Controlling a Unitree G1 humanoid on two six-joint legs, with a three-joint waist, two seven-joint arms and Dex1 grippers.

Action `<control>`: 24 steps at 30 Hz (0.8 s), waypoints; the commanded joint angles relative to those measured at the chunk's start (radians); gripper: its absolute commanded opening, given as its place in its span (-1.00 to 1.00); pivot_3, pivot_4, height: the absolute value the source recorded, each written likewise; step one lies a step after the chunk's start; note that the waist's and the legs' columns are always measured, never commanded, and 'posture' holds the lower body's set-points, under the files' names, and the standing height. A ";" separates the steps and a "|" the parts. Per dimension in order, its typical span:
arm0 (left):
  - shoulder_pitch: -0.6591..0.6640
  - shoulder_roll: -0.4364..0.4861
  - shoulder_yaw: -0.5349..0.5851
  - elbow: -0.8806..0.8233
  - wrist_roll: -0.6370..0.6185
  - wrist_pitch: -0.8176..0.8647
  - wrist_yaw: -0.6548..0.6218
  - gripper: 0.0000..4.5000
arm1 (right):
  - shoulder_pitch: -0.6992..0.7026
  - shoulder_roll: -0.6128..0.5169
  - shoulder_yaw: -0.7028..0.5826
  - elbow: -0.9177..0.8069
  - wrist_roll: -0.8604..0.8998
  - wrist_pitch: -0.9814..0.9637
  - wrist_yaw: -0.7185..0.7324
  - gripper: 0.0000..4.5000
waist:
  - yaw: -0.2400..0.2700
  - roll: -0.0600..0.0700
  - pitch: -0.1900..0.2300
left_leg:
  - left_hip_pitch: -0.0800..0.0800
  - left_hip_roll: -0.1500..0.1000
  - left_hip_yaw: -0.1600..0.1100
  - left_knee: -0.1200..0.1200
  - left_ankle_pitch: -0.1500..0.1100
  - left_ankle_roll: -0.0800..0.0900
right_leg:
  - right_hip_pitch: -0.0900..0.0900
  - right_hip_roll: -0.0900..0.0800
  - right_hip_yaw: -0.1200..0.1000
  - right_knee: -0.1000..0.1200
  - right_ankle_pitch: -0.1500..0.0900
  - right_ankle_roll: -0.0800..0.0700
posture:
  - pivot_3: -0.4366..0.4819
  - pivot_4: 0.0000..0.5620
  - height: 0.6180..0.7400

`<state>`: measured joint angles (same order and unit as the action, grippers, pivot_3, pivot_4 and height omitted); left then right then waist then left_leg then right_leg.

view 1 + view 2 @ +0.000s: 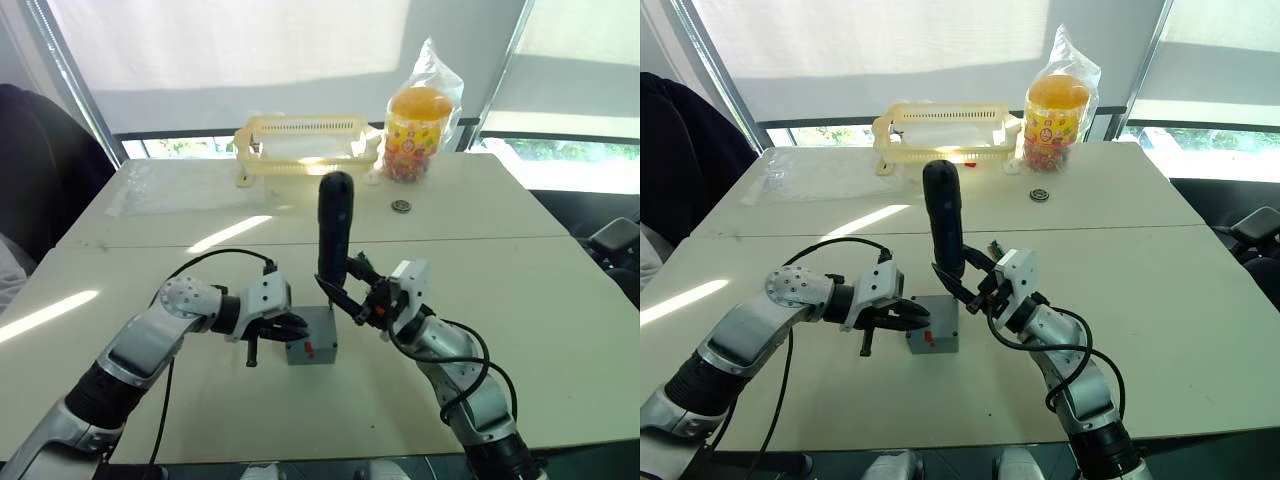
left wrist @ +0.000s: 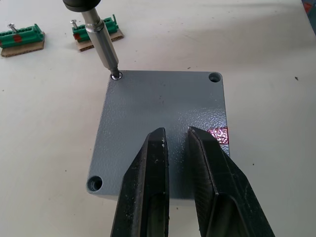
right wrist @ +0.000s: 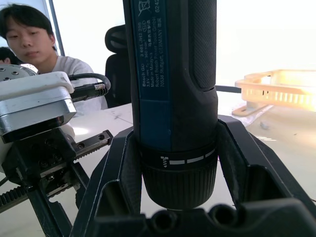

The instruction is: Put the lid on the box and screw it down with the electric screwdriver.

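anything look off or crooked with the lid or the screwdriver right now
Nothing stands out. The lid sits square and flush on the box, and the electric screwdriver stands upright in the right hand with its bit in one corner screw hole. The left hand presses its nearly closed fingers on the lid.

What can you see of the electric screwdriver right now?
The electric screwdriver is a thick dark blue-black cylinder with a printed label and a marked collar, standing upright. The right gripper clamps its lower body. Its metal bit sits in a corner screw hole of the grey lid.
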<state>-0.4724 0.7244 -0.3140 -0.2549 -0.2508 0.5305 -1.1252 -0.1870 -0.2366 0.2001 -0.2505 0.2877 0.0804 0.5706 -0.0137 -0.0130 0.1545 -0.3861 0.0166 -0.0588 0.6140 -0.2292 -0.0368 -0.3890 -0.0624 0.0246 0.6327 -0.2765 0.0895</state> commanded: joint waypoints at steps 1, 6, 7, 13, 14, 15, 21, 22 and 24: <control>0.029 0.007 -0.039 0.028 0.036 0.016 0.004 -0.70 | 0.065 -0.019 0.021 0.113 -0.033 0.070 0.000 -0.21 | 0.000 0.000 -0.001 | 0.000 0.000 0.000 0.000 0.000 0.000 | 0.000 0.000 0.000 0.000 0.000 0.000 | -0.05 -0.47 1.00; 0.028 0.006 -0.040 0.028 0.035 0.015 0.005 -0.70 | 0.065 -0.025 0.019 0.115 -0.040 0.063 0.001 -0.21 | 0.000 0.000 -0.003 | 0.000 0.000 -0.001 -0.001 0.000 0.000 | 0.000 -0.001 0.000 -0.002 0.001 -0.001 | -0.05 -0.47 1.00; 0.028 0.006 -0.041 0.027 0.035 0.015 0.006 -0.70 | 0.065 -0.026 0.019 0.115 -0.041 0.062 0.001 -0.21 | 0.000 0.000 -0.003 | 0.001 0.001 -0.001 -0.001 0.000 0.000 | 0.000 -0.001 0.000 -0.002 0.000 -0.001 | -0.05 -0.47 1.00; 0.027 0.004 -0.045 0.027 0.035 0.016 0.008 -0.70 | 0.052 -0.021 0.004 0.107 -0.043 0.045 -0.012 -0.21 | 0.000 0.000 -0.003 | 0.001 0.001 -0.003 -0.001 0.000 0.000 | -0.001 -0.003 0.001 -0.003 0.000 0.000 | -0.05 -0.47 1.00; 0.027 0.003 -0.046 0.027 0.035 0.016 0.009 -0.70 | 0.046 -0.021 -0.004 0.092 -0.038 0.047 -0.017 -0.21 | 0.000 0.000 -0.003 | 0.001 0.001 -0.003 -0.001 0.000 0.000 | -0.001 -0.003 0.001 -0.003 0.000 0.000 | -0.05 -0.47 1.00; 0.026 0.002 -0.048 0.028 0.036 0.015 0.009 -0.70 | 0.040 -0.022 -0.012 0.071 -0.032 0.052 -0.022 -0.21 | 0.000 0.000 -0.003 | 0.000 0.001 -0.003 -0.002 0.000 0.000 | -0.001 -0.004 0.001 -0.004 0.000 0.000 | -0.05 -0.47 1.00; 0.033 -0.004 -0.066 0.056 0.054 -0.009 0.008 -0.70 | -0.021 -0.056 -0.079 -0.226 0.066 0.227 -0.082 -0.21 | 0.005 0.005 0.002 | -0.006 0.000 -0.002 -0.001 0.000 0.000 | -0.003 -0.008 0.000 -0.004 0.002 -0.003 | -0.05 -0.47 1.00; 0.033 -0.006 -0.067 0.058 0.054 -0.011 0.009 -0.70 | -0.027 -0.061 -0.090 -0.262 0.085 0.262 -0.094 -0.21 | 0.006 0.006 0.002 | -0.006 -0.001 -0.002 -0.001 0.000 0.000 | -0.003 -0.009 0.000 -0.004 0.002 -0.003 | -0.05 -0.47 1.00; 0.033 -0.011 -0.070 0.063 0.054 -0.014 0.012 -0.70 | -0.042 -0.073 -0.118 -0.332 0.131 0.332 -0.115 -0.21 | 0.009 0.006 0.004 | -0.008 -0.003 -0.002 -0.001 0.000 0.000 | -0.004 -0.008 0.000 -0.004 0.002 -0.002 | -0.05 -0.47 1.00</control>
<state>-0.4720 0.7050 -0.3293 -0.2481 -0.2503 0.4918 -1.1187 -0.1964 -0.3013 0.1364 -0.4763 0.3739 0.3798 0.4789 -0.0050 -0.0073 0.1581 -0.3954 0.0132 -0.0603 0.6126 -0.2292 -0.0370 -0.3942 -0.0705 0.0242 0.6290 -0.2751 0.0877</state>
